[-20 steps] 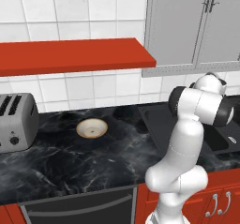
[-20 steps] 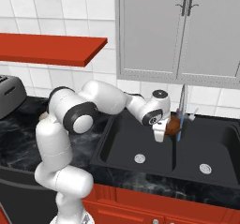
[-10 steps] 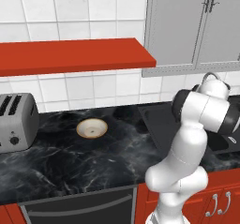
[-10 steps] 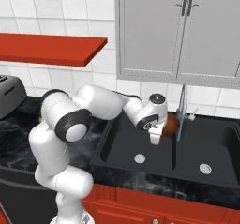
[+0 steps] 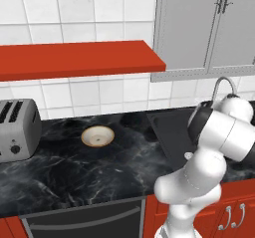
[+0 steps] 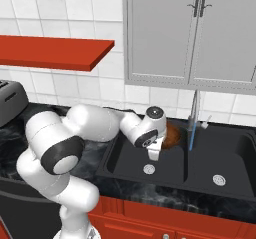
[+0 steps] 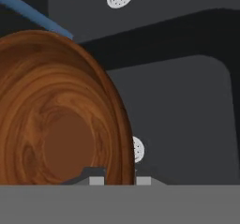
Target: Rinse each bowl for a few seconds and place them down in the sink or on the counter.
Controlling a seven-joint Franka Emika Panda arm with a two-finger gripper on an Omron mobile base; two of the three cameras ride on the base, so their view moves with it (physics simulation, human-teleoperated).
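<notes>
The jaws clamp the rim of the brown bowl (image 7: pixel 56 115) at four o'clock, over the sink (image 6: pixel 220 153).

You see a wall of white tiles (image 5: pixel 99 90) at the back. Two red shelves (image 5: pixel 79 58) hang on it, one above the other. Grey cupboards (image 6: pixel 200 33) hang beside them. A silver toaster (image 5: pixel 17 130) stands at the left. Red cabinet doors (image 5: pixel 234 212) are down low.
</notes>
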